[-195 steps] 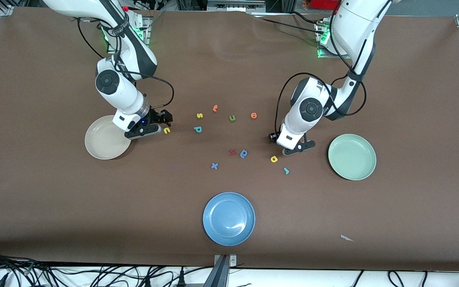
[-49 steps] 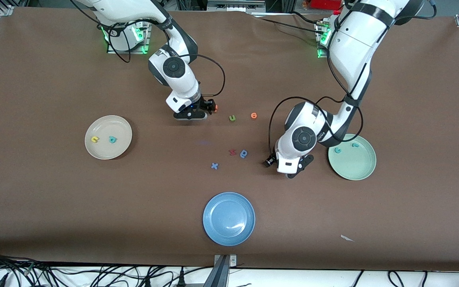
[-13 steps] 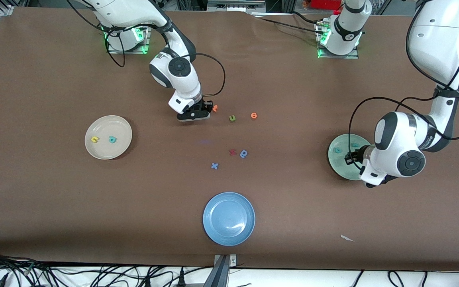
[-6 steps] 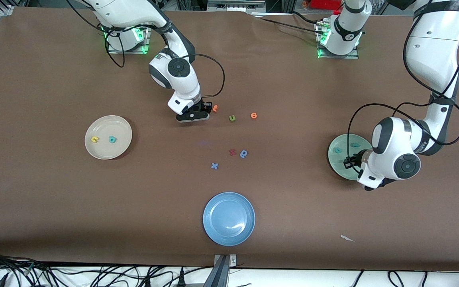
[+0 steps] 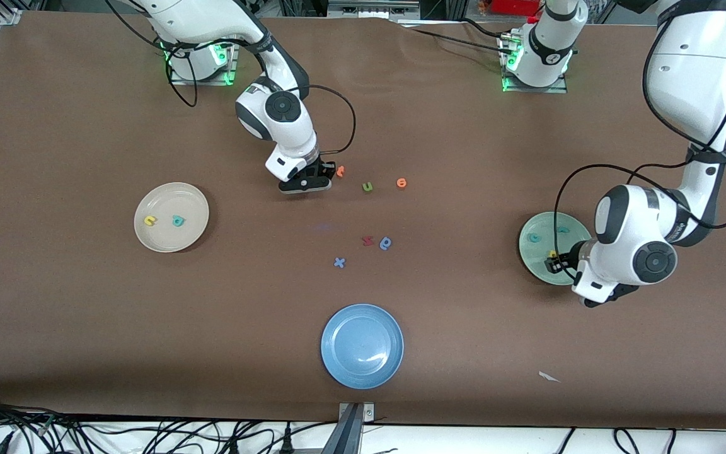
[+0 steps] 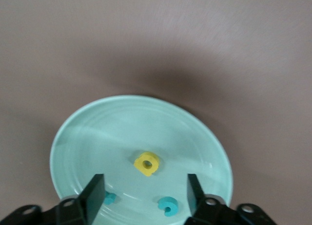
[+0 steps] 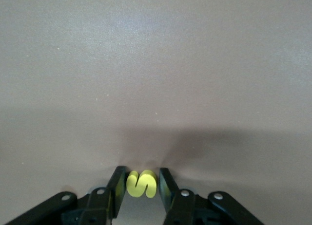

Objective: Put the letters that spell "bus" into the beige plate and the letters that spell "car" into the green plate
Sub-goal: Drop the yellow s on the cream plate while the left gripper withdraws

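I had the right claw [image 7: 142,185] down on the worktop [image 5: 464,353], fingers closing on the yellow s [image 7: 142,183]; being light, soft foam, it would take a flat-sided grip. The beige plate [image 5: 149,243] already held the yellow u [image 5: 149,221] and teal b [image 5: 178,221], with open room between. The left claw [image 6: 145,196] hung spread and empty over the green plate [image 6: 78,137], the yellow a [image 6: 146,163] lying inside.
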Robot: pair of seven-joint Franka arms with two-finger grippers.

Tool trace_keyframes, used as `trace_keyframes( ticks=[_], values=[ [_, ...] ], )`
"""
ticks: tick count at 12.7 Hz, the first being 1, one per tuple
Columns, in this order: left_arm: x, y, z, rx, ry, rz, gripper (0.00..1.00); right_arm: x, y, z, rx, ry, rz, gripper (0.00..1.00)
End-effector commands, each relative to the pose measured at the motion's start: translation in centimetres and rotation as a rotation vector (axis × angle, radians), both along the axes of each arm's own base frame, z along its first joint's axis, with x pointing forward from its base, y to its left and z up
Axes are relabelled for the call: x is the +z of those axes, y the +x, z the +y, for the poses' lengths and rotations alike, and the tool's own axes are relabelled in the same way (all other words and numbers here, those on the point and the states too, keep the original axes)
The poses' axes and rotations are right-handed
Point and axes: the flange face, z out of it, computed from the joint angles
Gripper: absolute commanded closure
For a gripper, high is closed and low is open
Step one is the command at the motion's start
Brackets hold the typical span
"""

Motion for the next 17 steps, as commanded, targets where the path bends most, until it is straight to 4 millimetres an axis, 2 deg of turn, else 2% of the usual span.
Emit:
trace_keyframes(
  ticks=[1,3,4,7,9,11,13,15,17],
  values=[
    [7.3,-0.2,-0.1,-0.059,0.014,-0.059,0.00,-1.5,0.4,-0.6,-0.004,-0.022,0.001,0.72],
    [12.0,-0.6,-0.5,-0.108,0.015,-0.093,0.00,-1.5,0.4,-0.6,-0.003,-0.022,0.001,0.76],
    [14.0,-1.1,-1.0,-0.141,0.010,-0.101,0.00,-1.5,0.4,-0.6,-0.001,-0.023,0.000,0.81],
    [22.3,-2.4,-3.4,-0.229,0.001,-0.149,0.00,-1.1,0.5,-0.6,0.004,-0.023,-0.007,0.81],
    [25.9,-2.4,-4.7,-0.280,-0.007,-0.164,0.00,0.6,1.7,-1.4,0.009,-0.024,-0.031,0.81],
    [28.4,-2.3,-6.0,-0.300,-0.017,-0.198,0.00,3.2,3.8,-4.5,0.041,-0.098,-0.021,0.81],
    [30.0,-2.7,-6.0,-0.297,-0.027,-0.178,0.00,5.5,5.4,-7.3,0.089,-0.142,-0.004,0.81],
    [32.8,-3.2,-5.6,-0.251,-0.138,-0.202,0.00,7.3,6.7,-10.2,0.125,-0.163,0.009,0.81],
    [33.5,-3.6,-6.1,-0.245,-0.149,-0.207,0.00,8.5,8.0,-14.6,0.197,-0.201,0.040,0.80]
  ],
)
